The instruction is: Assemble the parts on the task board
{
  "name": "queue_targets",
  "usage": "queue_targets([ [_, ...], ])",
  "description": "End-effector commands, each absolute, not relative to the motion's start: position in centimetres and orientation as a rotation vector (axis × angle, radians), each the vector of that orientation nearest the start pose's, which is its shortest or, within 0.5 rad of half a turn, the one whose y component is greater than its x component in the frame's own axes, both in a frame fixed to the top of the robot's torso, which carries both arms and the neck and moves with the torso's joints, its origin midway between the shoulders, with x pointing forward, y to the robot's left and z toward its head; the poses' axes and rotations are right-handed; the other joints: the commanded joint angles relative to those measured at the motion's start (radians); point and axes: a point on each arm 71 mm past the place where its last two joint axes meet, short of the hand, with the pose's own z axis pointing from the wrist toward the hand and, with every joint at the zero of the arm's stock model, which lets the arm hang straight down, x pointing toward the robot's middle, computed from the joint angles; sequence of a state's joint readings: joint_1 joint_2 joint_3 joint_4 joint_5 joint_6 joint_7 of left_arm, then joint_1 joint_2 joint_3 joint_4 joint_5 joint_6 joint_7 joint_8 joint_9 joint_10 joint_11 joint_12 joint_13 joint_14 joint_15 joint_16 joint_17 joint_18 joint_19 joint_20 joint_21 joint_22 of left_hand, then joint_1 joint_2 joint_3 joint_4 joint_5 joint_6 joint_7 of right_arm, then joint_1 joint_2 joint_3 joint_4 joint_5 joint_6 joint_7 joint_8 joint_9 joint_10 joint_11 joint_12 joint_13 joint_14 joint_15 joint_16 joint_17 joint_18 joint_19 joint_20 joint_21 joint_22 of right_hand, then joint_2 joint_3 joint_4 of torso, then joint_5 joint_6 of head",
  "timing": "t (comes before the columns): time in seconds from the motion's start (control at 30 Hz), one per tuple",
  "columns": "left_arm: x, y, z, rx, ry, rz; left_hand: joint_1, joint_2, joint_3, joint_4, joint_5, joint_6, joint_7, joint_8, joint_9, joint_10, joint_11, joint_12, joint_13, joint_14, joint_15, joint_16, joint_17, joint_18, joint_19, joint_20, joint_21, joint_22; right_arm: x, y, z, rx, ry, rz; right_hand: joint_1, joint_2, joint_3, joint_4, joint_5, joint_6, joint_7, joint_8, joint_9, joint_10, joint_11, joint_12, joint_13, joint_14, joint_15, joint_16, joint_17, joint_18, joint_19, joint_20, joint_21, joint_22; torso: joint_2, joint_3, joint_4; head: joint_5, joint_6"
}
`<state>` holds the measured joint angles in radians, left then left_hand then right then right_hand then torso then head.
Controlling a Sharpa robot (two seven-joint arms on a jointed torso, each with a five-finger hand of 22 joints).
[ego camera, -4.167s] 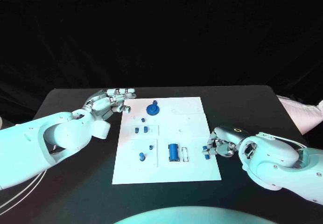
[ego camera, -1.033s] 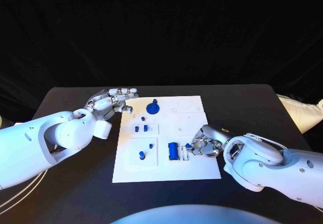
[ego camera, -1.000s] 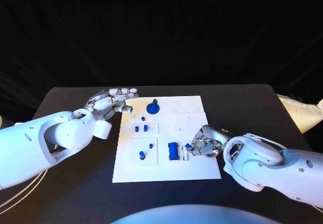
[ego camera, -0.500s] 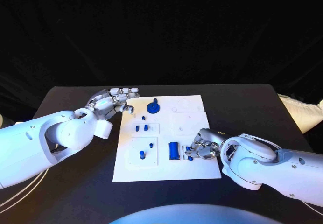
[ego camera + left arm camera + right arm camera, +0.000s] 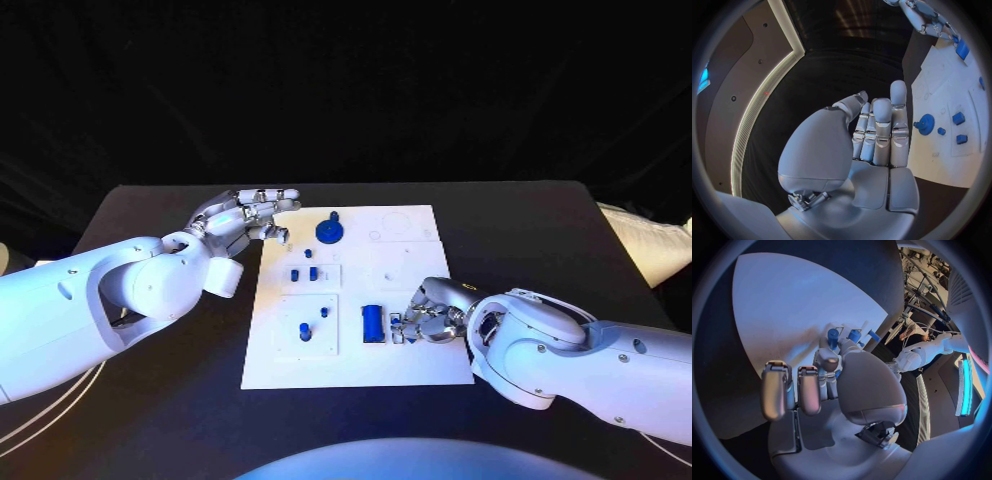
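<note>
While the head view is looking down at the black table [image 5: 159, 215], one white task board [image 5: 389, 370] is lying in the middle of it, and I am counting about eight blue parts on the board. One round part with a handle [image 5: 330, 233] is sitting near the far edge. Three small parts [image 5: 303, 273] are lying under it, two more [image 5: 306, 329] are near the left edge, and one long part [image 5: 372, 323] is lying toward the near right corner. The right hand [image 5: 433, 312] is resting over the board's right edge, and its fingers are pinching one small blue piece [image 5: 402, 336] just beside the long part. The left hand [image 5: 238, 217] is hovering at the far left corner of the board, fingers extended, holding nothing.

In the left wrist view, the left hand [image 5: 873, 135] is showing straight fingers, lying close together, away from the board [image 5: 942, 160], and nothing is between them.

In the right wrist view, the right hand [image 5: 826, 385] is curling some fingers over the board [image 5: 786, 315], and blue pieces [image 5: 845, 337] are showing at the fingertips; how firmly they are clamped, I cannot tell from here.
</note>
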<state>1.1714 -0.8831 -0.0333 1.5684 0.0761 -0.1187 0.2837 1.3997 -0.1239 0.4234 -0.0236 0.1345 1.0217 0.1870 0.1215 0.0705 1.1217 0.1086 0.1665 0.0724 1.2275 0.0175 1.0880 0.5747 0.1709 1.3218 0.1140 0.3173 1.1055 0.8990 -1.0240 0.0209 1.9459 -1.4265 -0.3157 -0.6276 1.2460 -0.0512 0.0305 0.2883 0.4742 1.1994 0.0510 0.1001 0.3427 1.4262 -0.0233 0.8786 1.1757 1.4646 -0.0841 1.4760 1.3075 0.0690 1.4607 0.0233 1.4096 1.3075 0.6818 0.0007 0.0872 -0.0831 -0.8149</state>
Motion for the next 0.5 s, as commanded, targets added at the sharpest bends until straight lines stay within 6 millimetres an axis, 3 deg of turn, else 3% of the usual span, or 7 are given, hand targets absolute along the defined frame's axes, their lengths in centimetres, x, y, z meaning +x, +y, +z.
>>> queue_targets([
  [0.03, 47.02, 20.25, -19.17, -1.225, 1.611, -1.719, -0.005, 0.006, -0.005, -0.001, -0.005, -0.007, 0.0, 0.006, -0.002, -0.002, 0.002, 0.006, -0.001, -0.008, 0.003, -0.006, -0.001, 0.008, -0.008, -0.002, -0.005, -0.002, 35.33, -19.28, -25.49, 0.227, 2.041, 0.48, 0.0, 0.01, -0.003, -0.006, 0.008, 0.007, -0.001, -0.002, 0.002, 0.008, -0.003, 0.008, 0.004, 0.078, -0.007, 0.004, 0.113, -0.014, 0.015, -0.005, 0.007, 0.021, 0.0, -0.0001, -0.0006, 0.001, -0.001],
  [0.5, 46.98, 20.2, -19.18, -1.219, 1.621, -1.72, -0.006, 0.006, -0.006, -0.001, -0.005, -0.008, 0.0, 0.007, -0.002, -0.003, 0.003, 0.006, -0.001, -0.009, 0.003, -0.006, -0.001, 0.008, -0.008, -0.002, -0.005, -0.002, 35.33, -19.22, -25.59, 0.202, 2.053, 0.472, 0.025, 0.059, 0.021, -0.009, 0.007, 0.029, -0.011, 0.008, 0.011, 0.036, -0.012, 0.093, 0.056, 0.084, -0.013, 0.023, 0.143, -0.019, 0.025, -0.01, 0.021, 0.042, 0.0, 0.0, -0.0001, 0.001, -0.001],
])
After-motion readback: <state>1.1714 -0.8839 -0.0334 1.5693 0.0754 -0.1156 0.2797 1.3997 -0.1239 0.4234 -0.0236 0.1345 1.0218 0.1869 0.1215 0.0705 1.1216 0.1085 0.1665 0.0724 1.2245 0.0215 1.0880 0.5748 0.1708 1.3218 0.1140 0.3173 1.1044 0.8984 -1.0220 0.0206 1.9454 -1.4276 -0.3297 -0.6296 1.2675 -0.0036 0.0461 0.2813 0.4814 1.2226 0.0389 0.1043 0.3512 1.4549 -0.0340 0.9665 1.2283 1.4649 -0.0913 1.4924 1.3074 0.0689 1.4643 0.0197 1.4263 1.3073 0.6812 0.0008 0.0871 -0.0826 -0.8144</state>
